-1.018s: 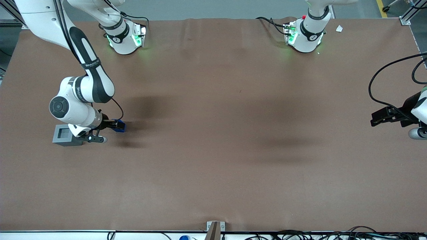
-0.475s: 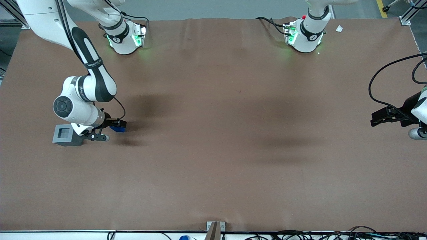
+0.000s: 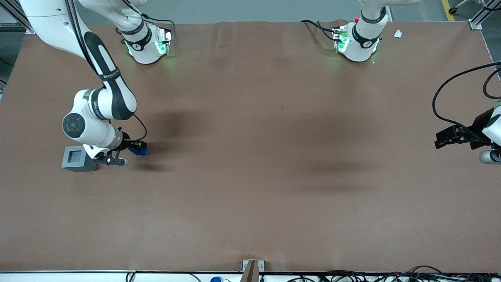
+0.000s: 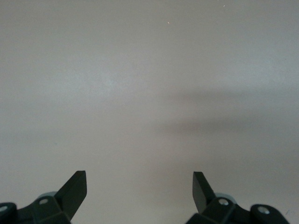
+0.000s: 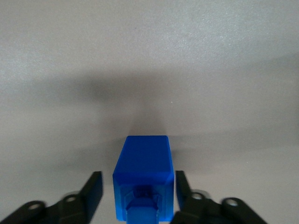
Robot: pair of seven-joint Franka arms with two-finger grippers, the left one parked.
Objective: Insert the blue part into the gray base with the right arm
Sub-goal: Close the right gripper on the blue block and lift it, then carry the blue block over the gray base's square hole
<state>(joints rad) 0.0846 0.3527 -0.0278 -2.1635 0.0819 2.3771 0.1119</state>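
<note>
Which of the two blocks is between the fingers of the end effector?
The blue part, flanked by the open end effector; the gray base sits apart.

Front view: you're looking steeply down over the whole table [image 3: 250,196].
Right wrist view: you're close above the blue part [image 5: 143,179].
Shared: that blue part [image 3: 138,150], near the table's working-arm end.
</note>
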